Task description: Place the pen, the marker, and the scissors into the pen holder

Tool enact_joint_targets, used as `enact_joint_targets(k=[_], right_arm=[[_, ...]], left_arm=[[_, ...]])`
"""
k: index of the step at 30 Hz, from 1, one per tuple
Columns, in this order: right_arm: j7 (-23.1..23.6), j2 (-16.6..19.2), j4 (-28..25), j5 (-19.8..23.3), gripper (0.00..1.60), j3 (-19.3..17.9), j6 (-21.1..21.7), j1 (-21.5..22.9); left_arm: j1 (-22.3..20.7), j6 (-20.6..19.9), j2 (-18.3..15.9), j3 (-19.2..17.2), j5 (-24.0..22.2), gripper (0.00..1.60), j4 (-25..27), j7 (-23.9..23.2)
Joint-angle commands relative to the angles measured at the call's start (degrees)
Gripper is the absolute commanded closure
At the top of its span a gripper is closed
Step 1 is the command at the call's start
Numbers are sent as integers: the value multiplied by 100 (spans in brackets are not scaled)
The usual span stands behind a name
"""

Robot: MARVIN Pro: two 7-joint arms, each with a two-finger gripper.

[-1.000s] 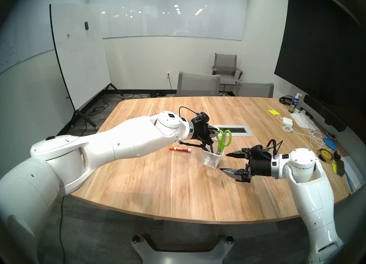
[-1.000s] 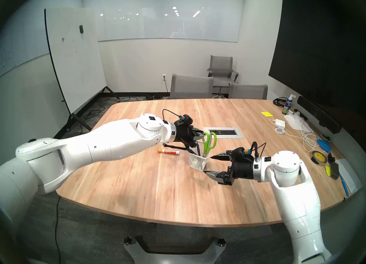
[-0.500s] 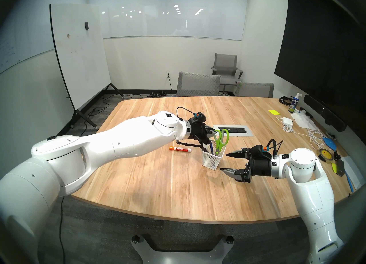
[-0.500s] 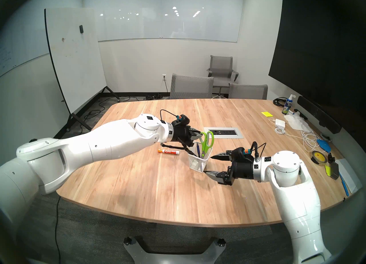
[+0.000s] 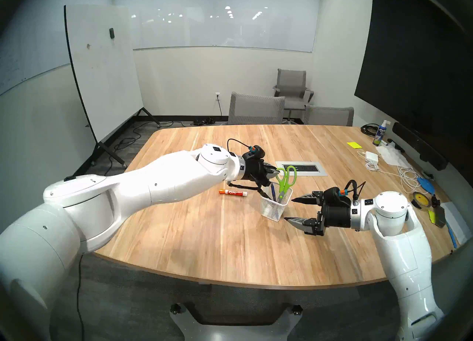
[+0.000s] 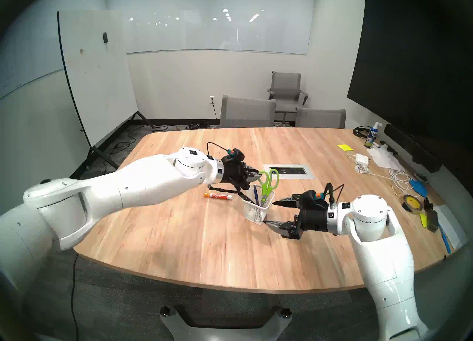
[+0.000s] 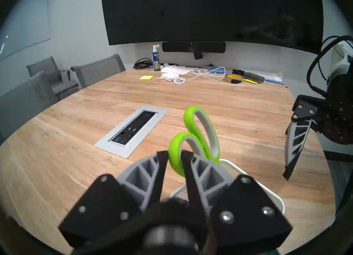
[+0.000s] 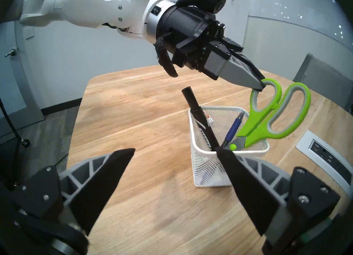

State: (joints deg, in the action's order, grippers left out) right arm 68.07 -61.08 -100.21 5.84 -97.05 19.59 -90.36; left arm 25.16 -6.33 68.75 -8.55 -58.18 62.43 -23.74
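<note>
The white mesh pen holder stands mid-table. A blue pen and a black marker lean inside it. The green-handled scissors stand blades-down in the holder, handles above the rim. My left gripper is shut on the scissors' nearer handle loop. Just right of the holder, my right gripper is open and empty. An orange-capped white marker lies on the table left of the holder.
A grey power outlet panel is set into the table behind the holder. Cables, a charger, a tape roll, a spray bottle and sticky notes crowd the right edge. Chairs stand at the far side.
My left gripper and the scissors have shifted slightly left, and the blades sit a little higher in the holder. The right arm has not moved.
</note>
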Motion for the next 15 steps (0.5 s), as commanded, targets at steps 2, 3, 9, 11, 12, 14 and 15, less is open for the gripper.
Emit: enact_joint_targets(k=[2,3,9,11,12,14,15], right_arm=[[4,-4,-87,19,0,-11,11,55],[4,-4,-87,19,0,-11,12,55],[4,-5,-88,18,0,-11,13,55],[4,-5,-88,18,0,-11,13,55],[4,-5,-88,18,0,-11,13,55],[5,-5,-87,17,0,-11,12,55],[5,-5,-87,17,0,-11,12,55]], left_arm=[[-99,67,84,-80,0,72,168,8],[-99,69,81,-81,0,68,178,5],[-87,68,53,-88,-9,55,250,7],[-80,66,22,-93,-11,53,315,31],[-78,59,1,-96,-12,53,357,45],[-71,25,-80,-103,-18,53,530,104],[-64,4,-137,-104,-21,54,648,144]])
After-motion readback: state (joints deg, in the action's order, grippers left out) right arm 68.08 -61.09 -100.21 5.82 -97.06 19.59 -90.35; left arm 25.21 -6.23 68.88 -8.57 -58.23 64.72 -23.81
